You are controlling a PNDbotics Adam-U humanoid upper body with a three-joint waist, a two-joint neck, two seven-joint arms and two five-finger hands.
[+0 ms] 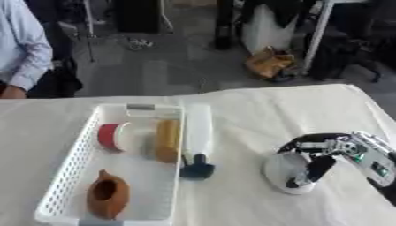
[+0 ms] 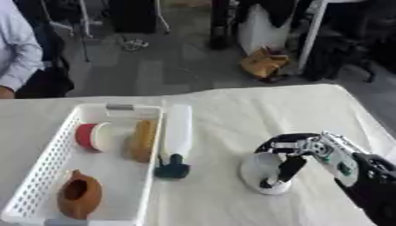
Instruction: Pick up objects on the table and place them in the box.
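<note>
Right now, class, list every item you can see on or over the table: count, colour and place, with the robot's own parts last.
White plastic lattice basket: one, table's left half.
Red and white round container: one, in the basket, far end.
Tan oblong object: one, in the basket beside its right wall.
Brown clay-coloured pot: one, in the basket, near end.
White bottle with dark cap: one, lying along the basket's right wall.
White round object: one, table's right side.
Right robot hand: one, black and silver, fingers curled over the white round object.

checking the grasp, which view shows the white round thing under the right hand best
The right eye view: the white round thing sits further from the frame edge, with the right hand curled round it. The left eye view shows nearly the same, closer to the right edge.
</note>
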